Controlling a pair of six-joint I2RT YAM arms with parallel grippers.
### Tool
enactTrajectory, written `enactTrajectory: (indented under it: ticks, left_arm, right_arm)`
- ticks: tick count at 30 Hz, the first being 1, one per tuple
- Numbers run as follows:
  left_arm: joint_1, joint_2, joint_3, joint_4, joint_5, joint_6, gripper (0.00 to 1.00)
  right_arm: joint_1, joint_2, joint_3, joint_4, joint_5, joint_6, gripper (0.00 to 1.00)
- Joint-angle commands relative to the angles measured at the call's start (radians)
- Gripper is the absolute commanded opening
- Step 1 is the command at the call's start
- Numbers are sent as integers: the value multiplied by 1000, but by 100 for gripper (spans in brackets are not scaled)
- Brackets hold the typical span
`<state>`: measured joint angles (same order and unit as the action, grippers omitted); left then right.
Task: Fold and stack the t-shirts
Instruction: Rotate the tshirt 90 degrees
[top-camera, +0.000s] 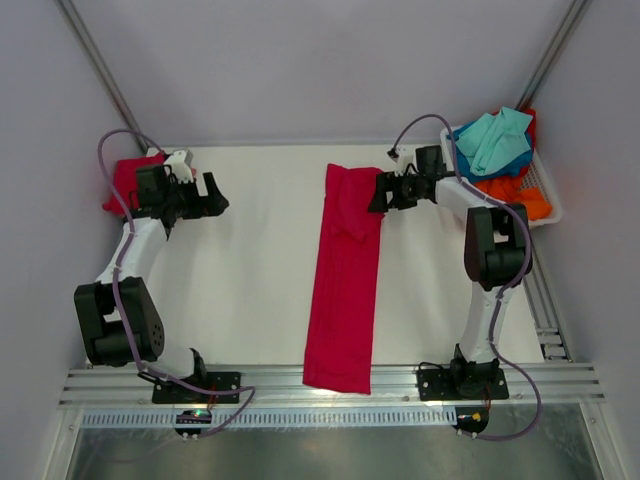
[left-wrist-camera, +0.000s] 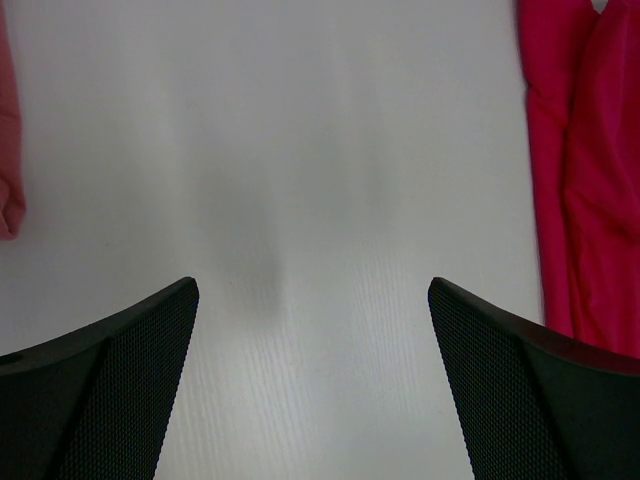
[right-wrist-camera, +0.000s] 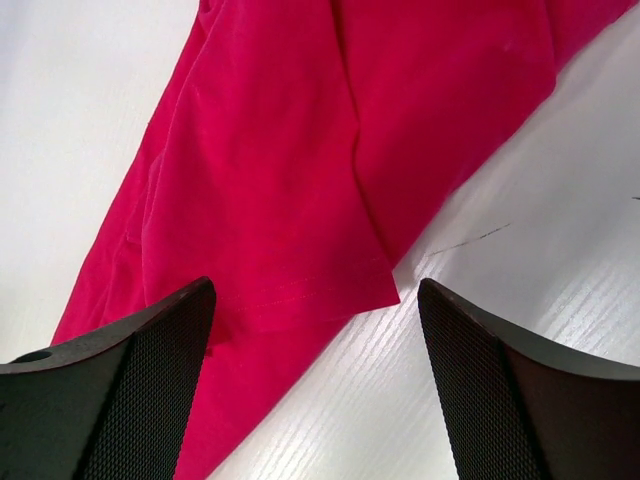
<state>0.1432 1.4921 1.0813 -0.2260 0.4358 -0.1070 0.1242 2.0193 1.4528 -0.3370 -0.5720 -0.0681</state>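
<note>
A crimson-red t-shirt (top-camera: 345, 280) lies folded into a long strip down the middle of the table, its sleeve (right-wrist-camera: 330, 270) folded on top near the far end. My right gripper (top-camera: 377, 192) hovers open at the strip's far right edge; in its wrist view (right-wrist-camera: 315, 300) the sleeve hem lies between the spread fingers, untouched. My left gripper (top-camera: 218, 200) stands open over bare table, far left of the strip (left-wrist-camera: 590, 170), with nothing between its fingers (left-wrist-camera: 313, 290). A folded red t-shirt (top-camera: 122, 183) lies at the far left behind the left arm. Teal, blue and orange t-shirts (top-camera: 498, 150) are heaped in the basket.
The white plastic basket (top-camera: 548, 195) sits at the far right corner against the wall. A metal rail (top-camera: 330, 385) runs along the table's near edge with both arm bases on it. Grey walls close in the left, back and right sides.
</note>
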Motion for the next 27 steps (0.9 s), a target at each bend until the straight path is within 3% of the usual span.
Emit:
enactTrajectory:
  ticks: [1, 12, 27]
  left_arm:
    - [-1, -27, -6, 7, 41, 15, 99]
    - [-1, 8, -6, 7, 83, 6, 99]
    - [-1, 0, -11, 4, 129, -7, 99]
  right_arm:
    - [2, 19, 61, -22, -49, 10, 86]
    - [9, 70, 98, -62, -72, -2, 79]
    - [12, 107, 129, -100, -48, 14, 79]
